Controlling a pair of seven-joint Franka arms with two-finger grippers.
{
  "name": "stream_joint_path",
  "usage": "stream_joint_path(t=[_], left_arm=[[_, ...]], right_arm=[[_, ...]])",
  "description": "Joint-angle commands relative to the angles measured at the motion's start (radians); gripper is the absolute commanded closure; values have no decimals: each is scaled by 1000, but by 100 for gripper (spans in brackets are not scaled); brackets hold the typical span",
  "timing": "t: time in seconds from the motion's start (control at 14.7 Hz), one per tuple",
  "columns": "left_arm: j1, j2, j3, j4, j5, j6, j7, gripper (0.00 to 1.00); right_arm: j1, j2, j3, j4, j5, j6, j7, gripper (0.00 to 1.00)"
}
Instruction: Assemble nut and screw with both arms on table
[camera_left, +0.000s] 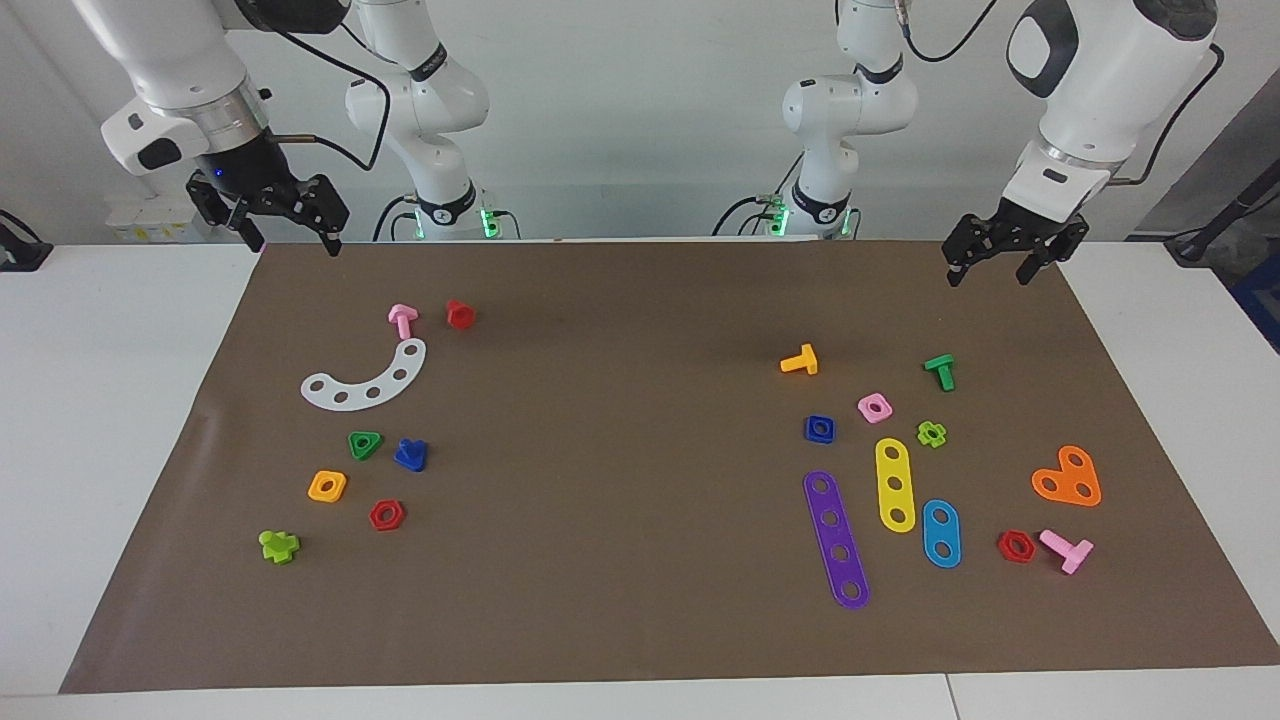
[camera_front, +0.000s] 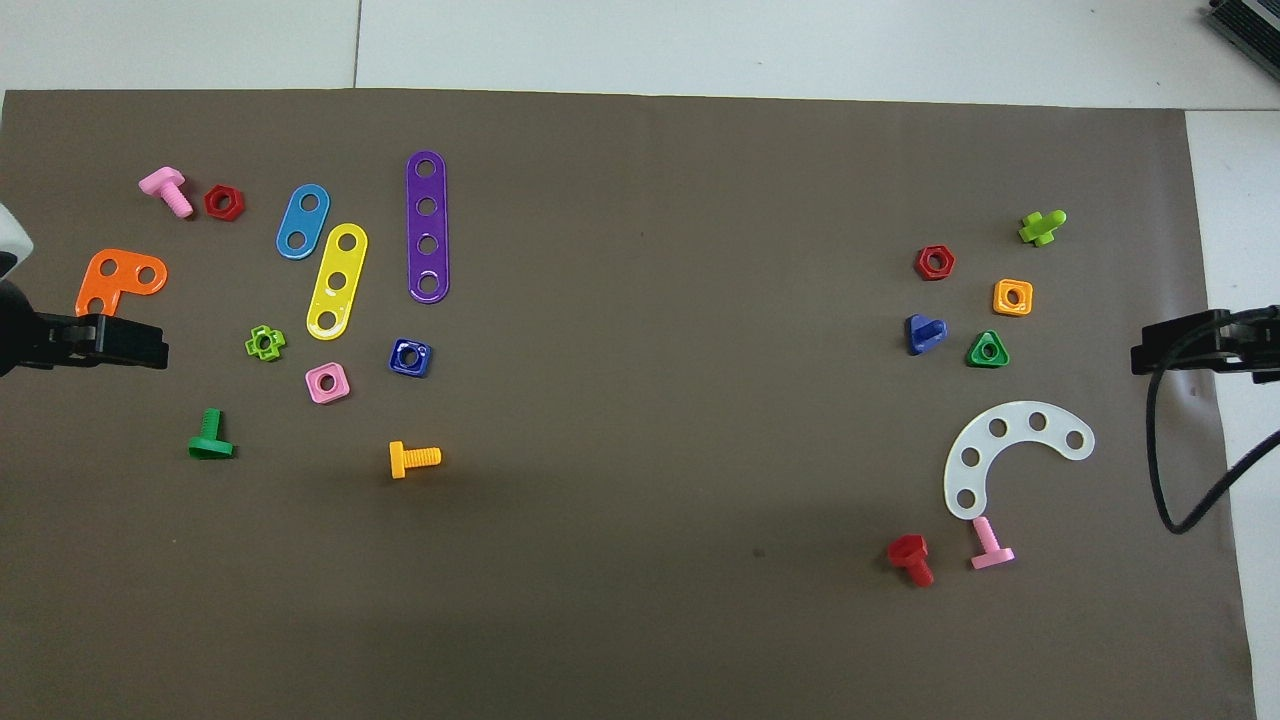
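Note:
The dark-blue square nut (camera_left: 819, 429) (camera_front: 410, 357) lies flat on the brown mat (camera_left: 620, 480) (camera_front: 660, 350) toward the left arm's end, beside a pink square nut (camera_left: 875, 407). The dark-blue screw (camera_left: 411, 455) (camera_front: 924, 333) lies toward the right arm's end, beside a green triangular nut (camera_left: 364, 444). My left gripper (camera_left: 990, 272) (camera_front: 150, 345) hangs open and empty above the mat toward its own end. My right gripper (camera_left: 293, 243) (camera_front: 1145, 358) hangs open and empty above the mat toward its own end. Neither touches anything.
Around the nut lie purple (camera_left: 836, 539), yellow (camera_left: 895, 484) and blue (camera_left: 941, 533) strips, an orange plate (camera_left: 1068, 478), and green, yellow and pink bolts. Near the screw lie a white curved strip (camera_left: 366, 382), a red bolt (camera_left: 460, 314), and orange and red nuts. White table (camera_left: 100, 400) borders the mat.

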Motion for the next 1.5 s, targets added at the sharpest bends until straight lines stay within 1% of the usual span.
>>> stream_joint_path(t=[0.0,0.41,0.55,0.68,0.82,1.02,1.09,1.3,1.36,1.43], left_arm=[[11,-25,-4,-20,-6,5,5,0],[11,-25,-4,-20,-6,4,5,0],[11,-25,-4,-20,-6,4,5,0],[11,-25,-4,-20,-6,4,5,0],[11,-25,-4,-20,-6,4,5,0],[11,-25,-4,-20,-6,4,5,0],[11,-25,-4,-20,-6,4,5,0],[11,-25,-4,-20,-6,4,5,0],[11,-25,-4,-20,-6,4,5,0],[11,-25,-4,-20,-6,4,5,0]], right_arm=[[0,-12,1,-13,-12,26,-16,0],[-1,-9,1,-13,-12,35,-27,0],[0,12,3,-17,2,46,-25,0],[15,43,3,-36,7,116,-27,0],[22,54,4,-103,10,219,-39,0],[37,167,4,-142,43,365,-120,0],[45,188,4,-172,43,429,-158,0],[45,242,4,-305,45,625,-293,0],[45,258,4,-333,45,667,-315,0],[46,274,6,-343,48,684,-320,0]])
